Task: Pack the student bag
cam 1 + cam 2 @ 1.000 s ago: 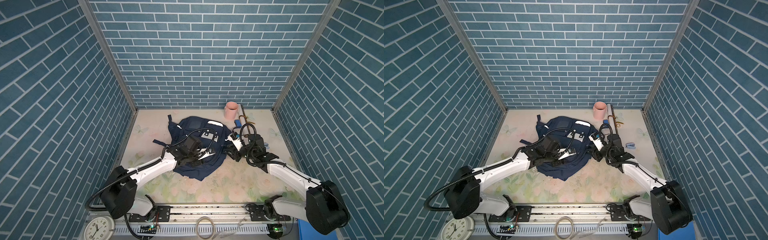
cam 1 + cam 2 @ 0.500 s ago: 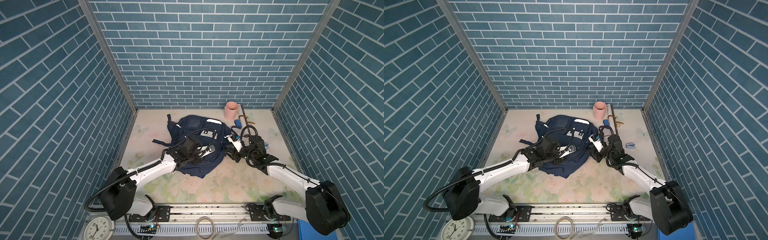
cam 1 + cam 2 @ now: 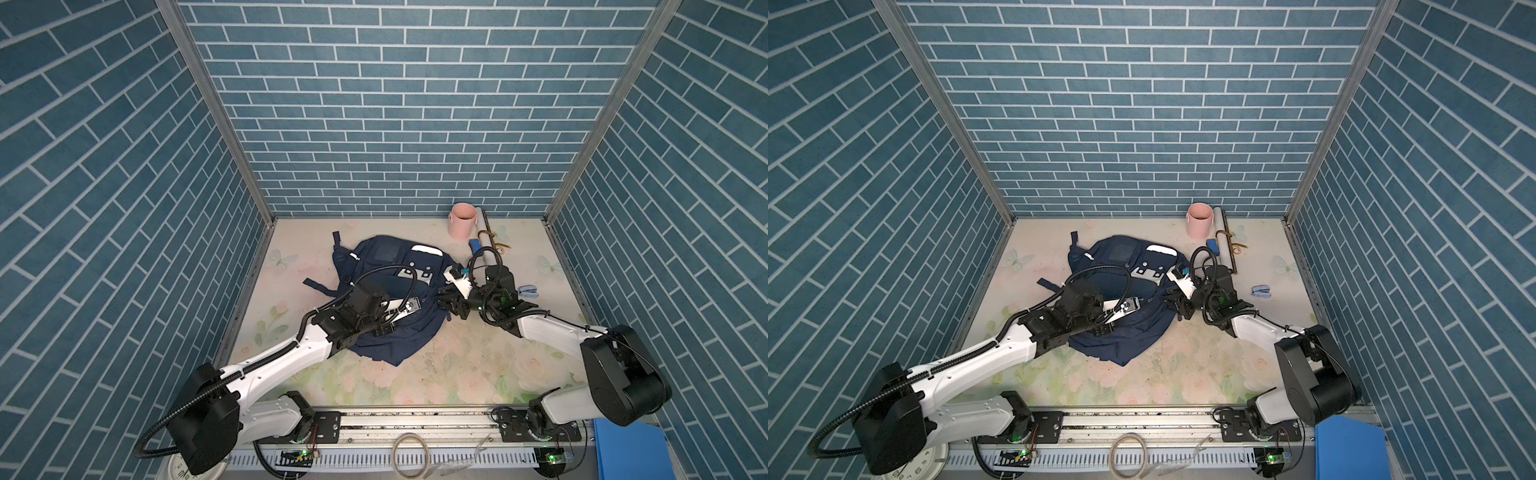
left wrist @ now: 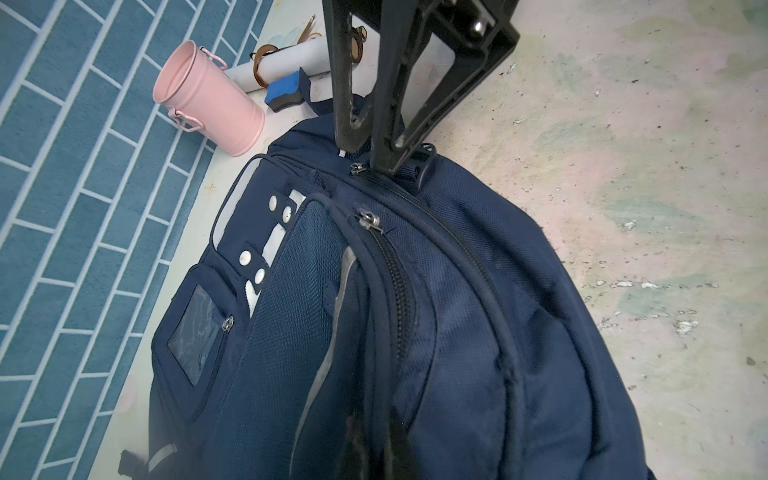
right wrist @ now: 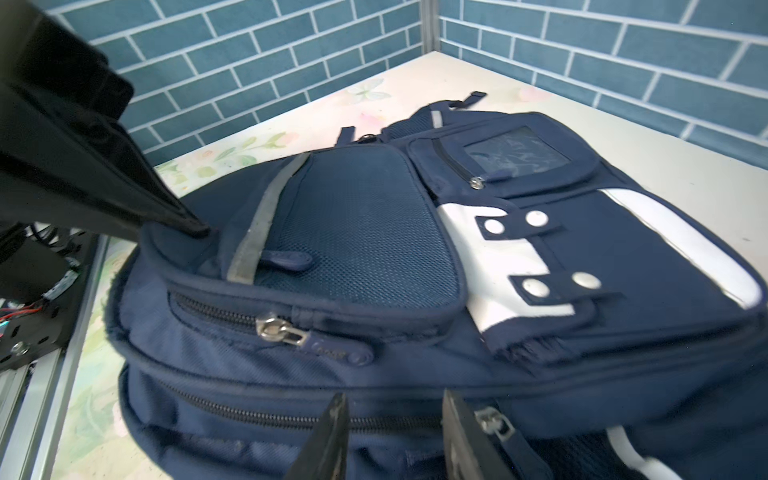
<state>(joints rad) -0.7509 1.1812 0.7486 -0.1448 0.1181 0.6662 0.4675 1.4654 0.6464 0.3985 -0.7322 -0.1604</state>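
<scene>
Left gripper (image 4: pixel 372 160) pinched shut on bag (image 3: pixel 386 262) fabric; right gripper (image 5: pixel 395 440) part-open.
Bag lies flat in the middle of the table (image 3: pixel 457 365), between both arms; right jaws stand apart against its zipped side, beside a zip pull (image 5: pixel 494 424); grip unclear.

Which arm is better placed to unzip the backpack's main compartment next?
Right, probably. The right end effector hangs open at the main zipper, its slider beside the jaws. The left end effector is shut, pinching fabric atop the student bag, bracing it.

Perhaps numerals on the clock face (image 3: pixel 924 463); otherwise nothing legible.
</scene>
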